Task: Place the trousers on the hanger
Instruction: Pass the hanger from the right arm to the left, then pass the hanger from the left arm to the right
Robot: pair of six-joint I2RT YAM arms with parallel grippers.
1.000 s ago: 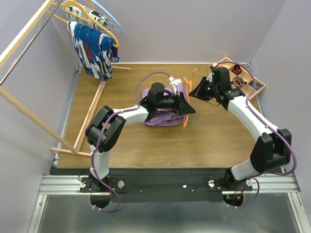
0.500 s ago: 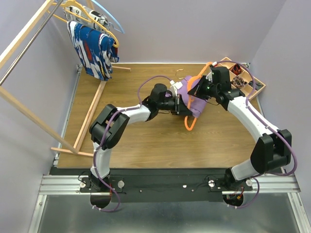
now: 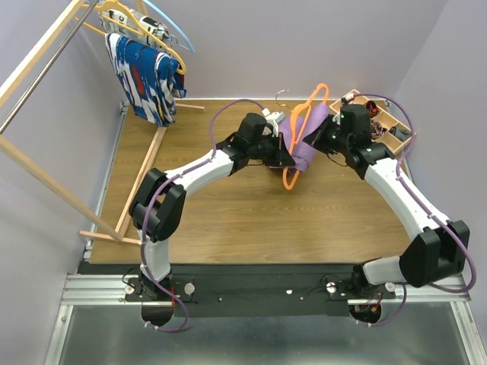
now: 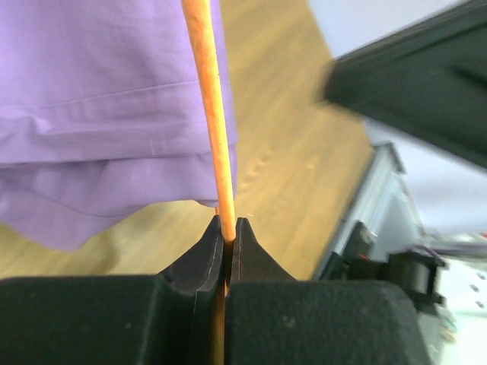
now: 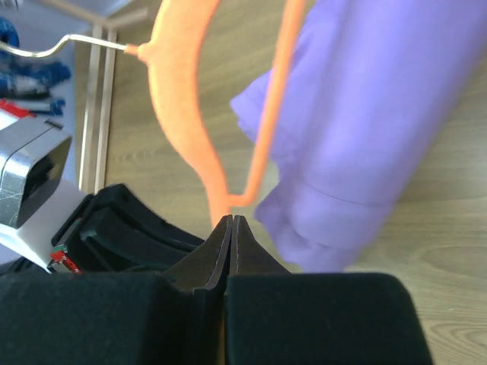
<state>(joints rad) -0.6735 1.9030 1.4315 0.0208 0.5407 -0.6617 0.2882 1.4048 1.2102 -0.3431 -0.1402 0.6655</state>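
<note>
The orange hanger (image 3: pixel 289 181) hangs tilted above the table with the lilac trousers (image 3: pixel 308 144) draped over its bar. My left gripper (image 3: pixel 287 150) is shut on the hanger's thin bar (image 4: pixel 213 114), with the trousers (image 4: pixel 99 99) bunched to the left of the bar. My right gripper (image 3: pixel 326 141) stands just right of the trousers, jaws shut. In the right wrist view the right gripper (image 5: pixel 230 220) has nothing showing between its fingertips. A corner of the hanger (image 5: pixel 183 114) lies just beyond them, and the trousers (image 5: pixel 365 129) hang at the right.
A wooden clothes rack (image 3: pixel 141 182) stands along the left side. On it hang a blue, white and red patterned garment (image 3: pixel 144 76), a yellow-orange hanger (image 3: pixel 122 15) and a light blue hanger (image 3: pixel 173 29). A wooden tray (image 3: pixel 392 137) of small items sits at the back right.
The left gripper has closed on the hanger's bar. Both arms have moved slightly, the right one upward, with the hanger and draped trousers still off the table.
</note>
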